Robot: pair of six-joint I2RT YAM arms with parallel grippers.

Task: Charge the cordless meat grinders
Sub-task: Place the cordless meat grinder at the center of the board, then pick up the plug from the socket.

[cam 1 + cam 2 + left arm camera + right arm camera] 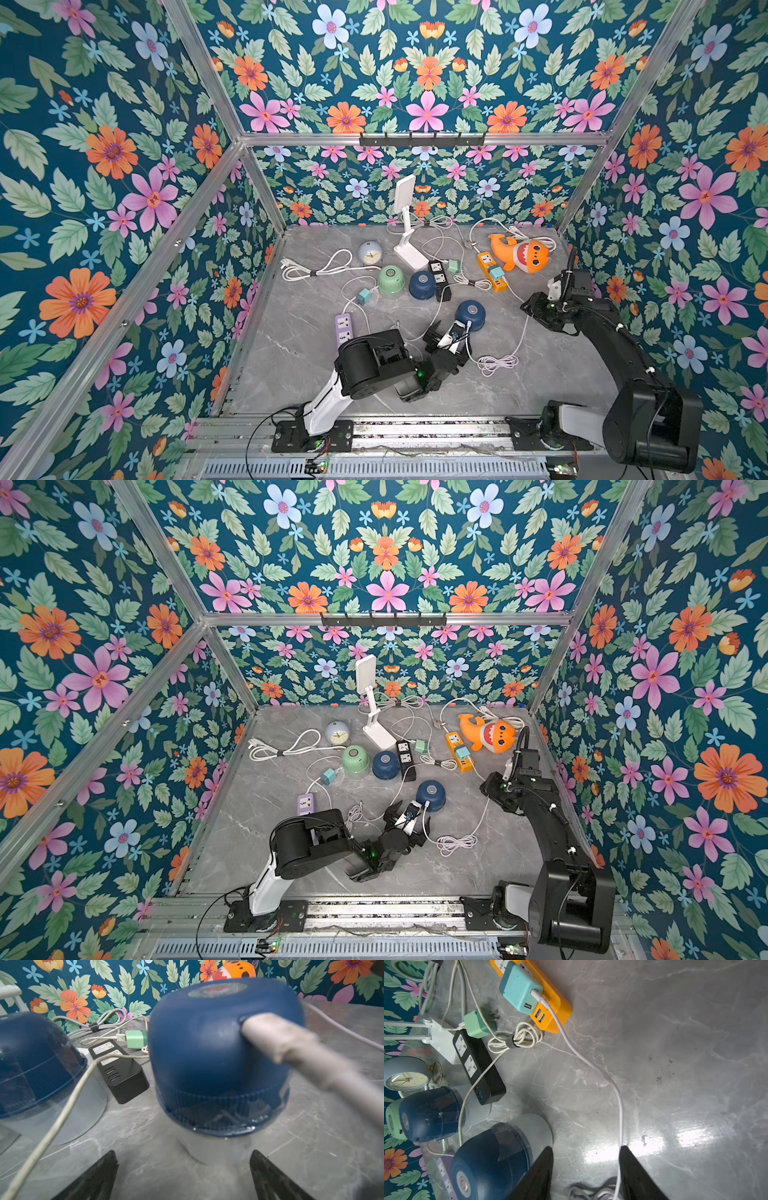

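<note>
Three cordless meat grinders stand on the grey table: a pale green one (391, 279), a navy one (422, 284) beside it, and a nearer navy one (470, 314). A white cable plug (286, 1041) sits in the side of the nearer navy grinder (218, 1053). My left gripper (184, 1159) is open just in front of that grinder, its jaws wide apart with only table between them. My right gripper (585, 1149) hangs open above the table to the right of it (534, 309). The white cable (618, 1105) runs past one of the right gripper's fingers; nothing is held.
That cable starts at a teal adapter (519, 991) on an orange power strip (492, 270) and lies coiled (496, 363) near the front. A black strip (439, 278), green adapter (477, 1024), clock (370, 251), white lamp (409, 232) and orange shark toy (519, 251) crowd the back; a purple strip lies at the left.
</note>
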